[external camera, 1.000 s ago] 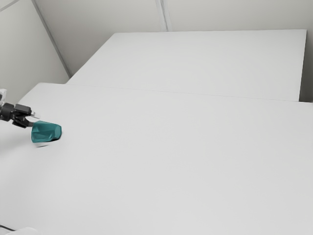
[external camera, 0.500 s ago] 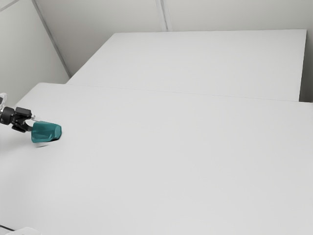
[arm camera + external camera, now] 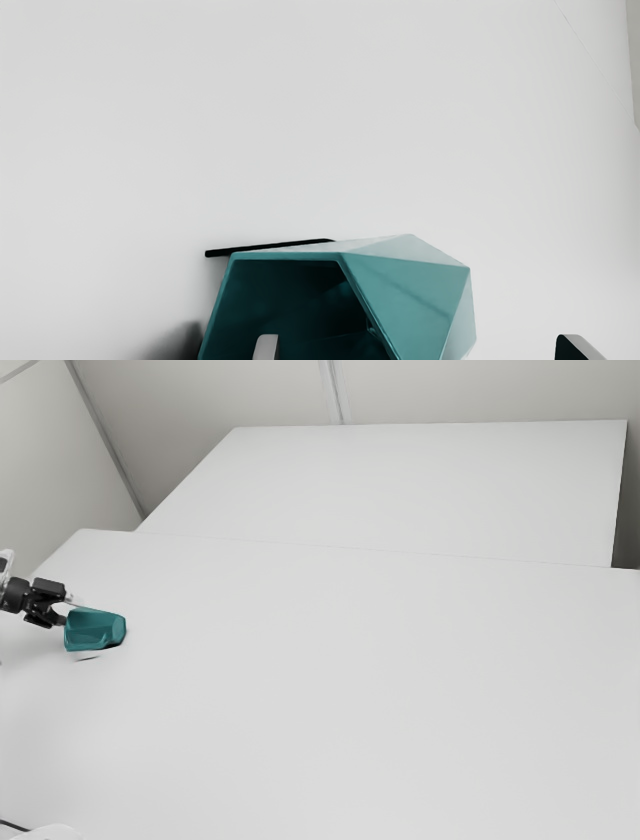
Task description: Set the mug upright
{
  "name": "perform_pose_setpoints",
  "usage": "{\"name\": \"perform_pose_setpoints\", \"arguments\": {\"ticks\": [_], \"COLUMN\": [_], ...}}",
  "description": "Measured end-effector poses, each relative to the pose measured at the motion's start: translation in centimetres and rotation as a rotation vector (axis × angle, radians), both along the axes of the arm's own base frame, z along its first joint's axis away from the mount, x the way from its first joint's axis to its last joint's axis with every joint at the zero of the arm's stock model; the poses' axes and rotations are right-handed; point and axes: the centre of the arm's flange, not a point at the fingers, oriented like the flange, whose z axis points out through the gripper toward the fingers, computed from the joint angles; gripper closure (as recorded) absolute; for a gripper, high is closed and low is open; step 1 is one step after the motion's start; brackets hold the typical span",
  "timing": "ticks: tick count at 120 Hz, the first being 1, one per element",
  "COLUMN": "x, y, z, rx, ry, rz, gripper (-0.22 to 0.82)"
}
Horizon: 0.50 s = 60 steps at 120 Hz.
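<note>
A teal faceted mug is seen lying on its side on a white worktop, toward the exterior view's left, its dark interior turned to the jaws. These are spread wide, one tip set before the open mouth, the other outside the wall; whether the mouth is entered cannot be told. Beside the mug, a thin black strip is partly hidden.
</note>
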Motion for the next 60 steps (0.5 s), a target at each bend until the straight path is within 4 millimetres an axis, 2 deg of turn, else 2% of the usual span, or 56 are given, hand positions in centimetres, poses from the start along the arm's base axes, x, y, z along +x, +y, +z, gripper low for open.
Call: {"name": "perform_pose_setpoints", "arguments": {"ticks": [36,60], "x": [1.3,1.3], "y": [-1.5,-1.8], "z": [-0.5,-0.6], "rx": [-0.024,-0.037], "ry": [-0.008,0.0], "rz": [-0.013,-0.007], "gripper": [0.0,0.0]}}
